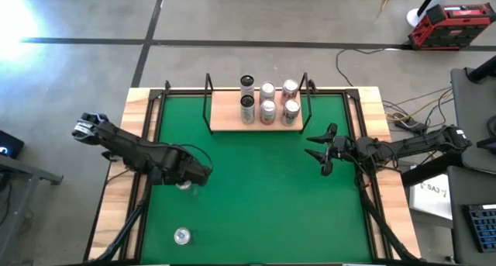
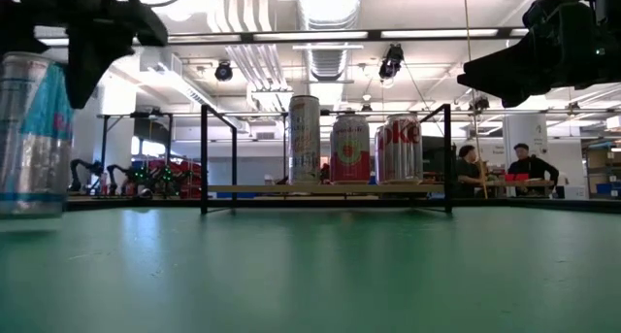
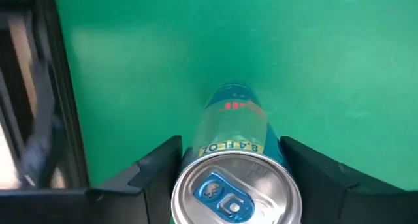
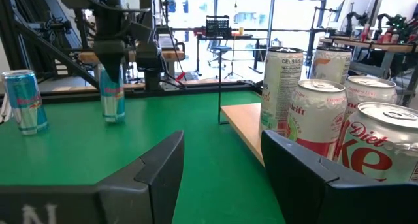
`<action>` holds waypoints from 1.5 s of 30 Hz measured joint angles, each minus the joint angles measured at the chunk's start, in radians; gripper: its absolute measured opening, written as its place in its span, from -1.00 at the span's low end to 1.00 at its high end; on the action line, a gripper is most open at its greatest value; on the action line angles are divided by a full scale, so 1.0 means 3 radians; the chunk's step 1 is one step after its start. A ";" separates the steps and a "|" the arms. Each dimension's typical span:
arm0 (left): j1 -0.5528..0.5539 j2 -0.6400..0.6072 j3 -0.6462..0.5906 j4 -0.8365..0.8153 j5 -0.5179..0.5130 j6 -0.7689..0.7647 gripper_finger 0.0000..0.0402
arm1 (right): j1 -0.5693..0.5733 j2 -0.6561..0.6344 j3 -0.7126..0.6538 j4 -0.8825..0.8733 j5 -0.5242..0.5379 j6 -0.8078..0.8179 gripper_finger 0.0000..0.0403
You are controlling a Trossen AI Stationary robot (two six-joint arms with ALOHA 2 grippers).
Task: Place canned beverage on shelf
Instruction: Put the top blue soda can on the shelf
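A slim blue-and-silver can is held upright just above the green table mat, left of centre. My left gripper hangs over it, pointing down. It is closed on the can, with one finger on each side of the can's upper part. I see no green between the fingertips and the can. The shelf, a light-wood board in black rods, stands at the far middle and holds several upright cans. My right gripper is open and empty, right of centre, level, near the shelf's right end.
A second blue-and-silver can stands upright near the table's front edge, left of centre, and is out of the low view. The left part of the shelf board is bare. Open green mat lies between the two grippers and the shelf.
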 joint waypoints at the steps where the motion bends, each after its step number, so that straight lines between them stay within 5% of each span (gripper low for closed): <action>1: 0.0001 0.0000 0.0027 -0.0021 -0.0043 0.0191 0.08 | 0.0000 0.0000 0.0000 -0.0001 0.0000 0.0000 -0.04; 14: 0.0004 0.0010 0.0294 -0.0020 -0.0660 0.2622 0.08 | -0.0001 0.0000 0.0000 -0.0001 0.0000 0.0000 -0.04; 23: 0.0004 0.0291 0.0304 -0.0034 -0.0749 0.4376 0.16 | 0.0000 0.0000 0.0000 -0.0001 0.0000 0.0000 -0.04; 45: 0.0003 0.1146 0.1413 -0.0134 -0.0834 0.7112 0.18 | -0.0001 0.0000 0.0000 -0.0003 -0.0001 0.0000 -0.04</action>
